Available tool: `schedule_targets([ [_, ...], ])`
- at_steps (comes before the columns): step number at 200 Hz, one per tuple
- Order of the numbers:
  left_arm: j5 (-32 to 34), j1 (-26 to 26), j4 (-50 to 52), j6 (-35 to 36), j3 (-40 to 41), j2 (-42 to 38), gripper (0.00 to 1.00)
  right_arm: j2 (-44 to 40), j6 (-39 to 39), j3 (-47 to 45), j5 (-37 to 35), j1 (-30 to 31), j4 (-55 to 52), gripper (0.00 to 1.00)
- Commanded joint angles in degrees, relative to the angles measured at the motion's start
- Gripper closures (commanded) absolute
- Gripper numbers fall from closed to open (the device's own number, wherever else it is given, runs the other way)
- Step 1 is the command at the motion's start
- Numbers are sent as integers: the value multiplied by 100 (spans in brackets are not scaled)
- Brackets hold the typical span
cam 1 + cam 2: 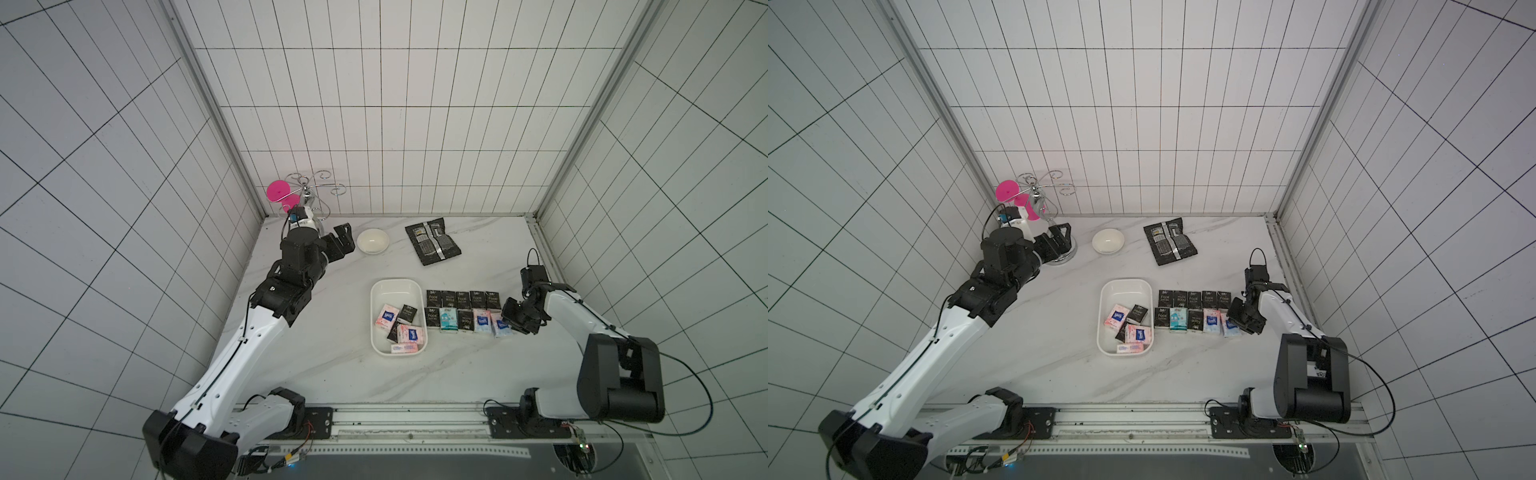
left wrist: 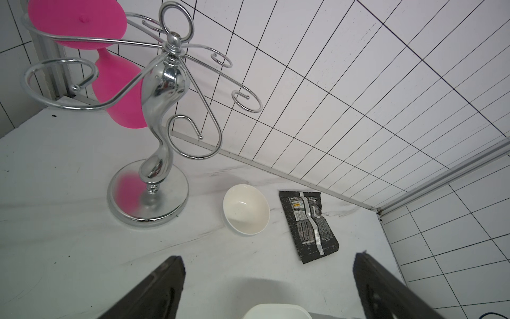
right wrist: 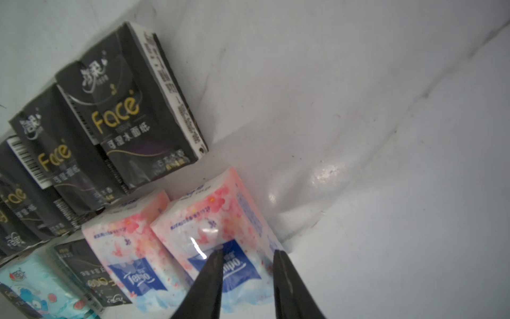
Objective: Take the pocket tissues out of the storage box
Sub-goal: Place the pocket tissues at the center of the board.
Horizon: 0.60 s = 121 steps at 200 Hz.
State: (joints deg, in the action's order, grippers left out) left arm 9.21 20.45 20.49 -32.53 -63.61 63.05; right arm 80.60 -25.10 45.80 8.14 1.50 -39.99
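Observation:
The white storage box (image 1: pixel 397 282) (image 1: pixel 1125 281) sits mid-table and holds several pocket tissues (image 1: pixel 401 328), pink-white and black. More pocket tissues (image 1: pixel 461 316) (image 1: pixel 1192 311) lie in two rows on the table right of the box. My right gripper (image 1: pixel 509 322) (image 1: pixel 1235 318) is at the right end of the near row. In the right wrist view its jaws (image 3: pixel 248 250) stand apart over the end pink-white packet (image 3: pixel 209 218), which lies flat on the table. My left gripper (image 1: pixel 345 239) (image 1: pixel 1061 237) (image 2: pixel 269 258) is open and empty near the far left corner, away from the box.
A small white bowl (image 1: pixel 372 241) (image 2: pixel 245 210) and a black foil pouch (image 1: pixel 433 241) (image 2: pixel 309 223) lie at the back. A chrome rack (image 1: pixel 309 195) (image 2: pixel 160 91) with a pink cup (image 1: pixel 277 191) stands in the far left corner, beside the left gripper.

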Motion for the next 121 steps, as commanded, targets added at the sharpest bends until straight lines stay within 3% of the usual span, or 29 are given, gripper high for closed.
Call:
schedule_targets([
  [1, 33, -23, 8, 44, -29, -52, 1, -68, -106, -202, 90, -15, 109, 66],
  [27, 20, -23, -6, 30, -20, -33, 1, -94, -192, -260, 126, 18, 231, 72],
  [121, 63, -23, -1, 54, -19, 0, 1, 140, -25, -28, 65, 23, 360, 72],
])
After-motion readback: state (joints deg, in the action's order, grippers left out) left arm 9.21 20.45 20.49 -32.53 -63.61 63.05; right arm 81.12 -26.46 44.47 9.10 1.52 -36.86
